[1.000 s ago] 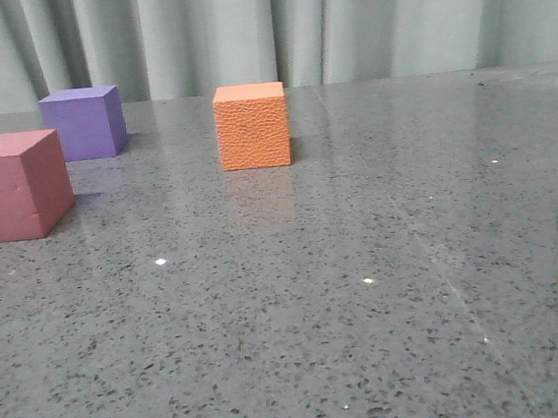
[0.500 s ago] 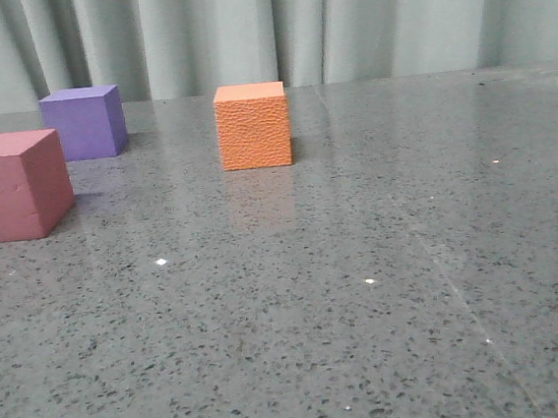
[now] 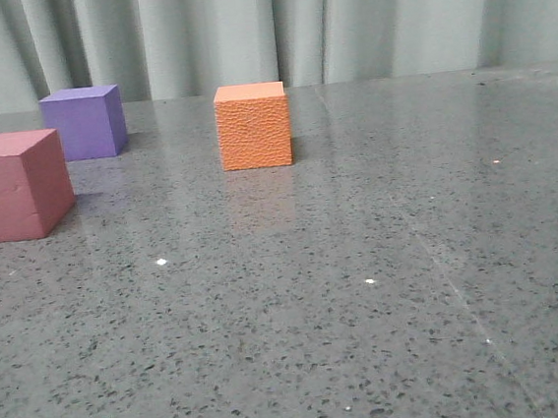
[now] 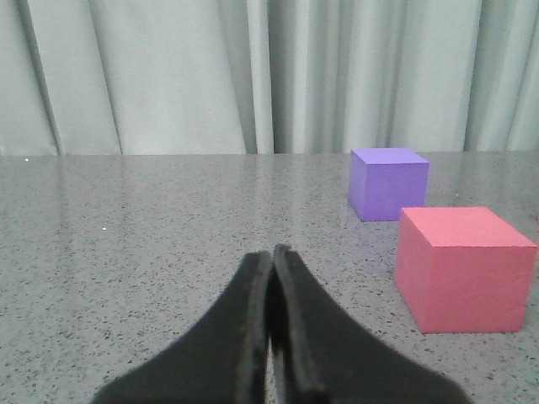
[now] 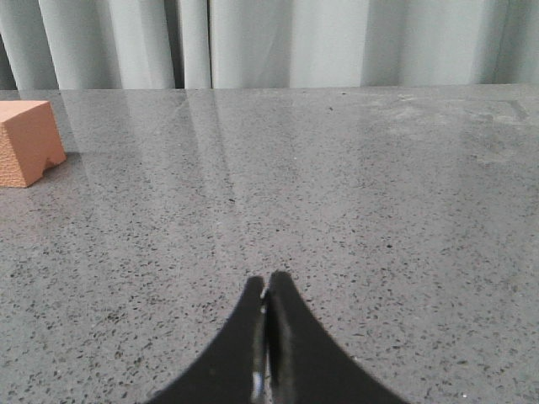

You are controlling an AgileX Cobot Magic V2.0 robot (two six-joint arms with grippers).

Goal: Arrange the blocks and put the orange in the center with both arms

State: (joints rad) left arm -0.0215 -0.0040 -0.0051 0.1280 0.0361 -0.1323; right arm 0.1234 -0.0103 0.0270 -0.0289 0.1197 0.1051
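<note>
**Both claws pinched empty, blocks untouched**

The left gripper [image 4: 271,252] and right gripper [image 5: 268,282] hover low over the table [image 3: 366,290], fingers pressed together on nothing. Nearest, at the left, sits the pink cube [image 3: 12,185]; behind it the purple cube [image 3: 83,121]. The orange cube [image 3: 252,125] stands mid-table, apart; likely flankers must move.

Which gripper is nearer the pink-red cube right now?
Left. The left gripper, shut and empty, has the pink-red cube close ahead to one side. The right gripper, also shut, sees only the orange cube at its view's edge.
</note>
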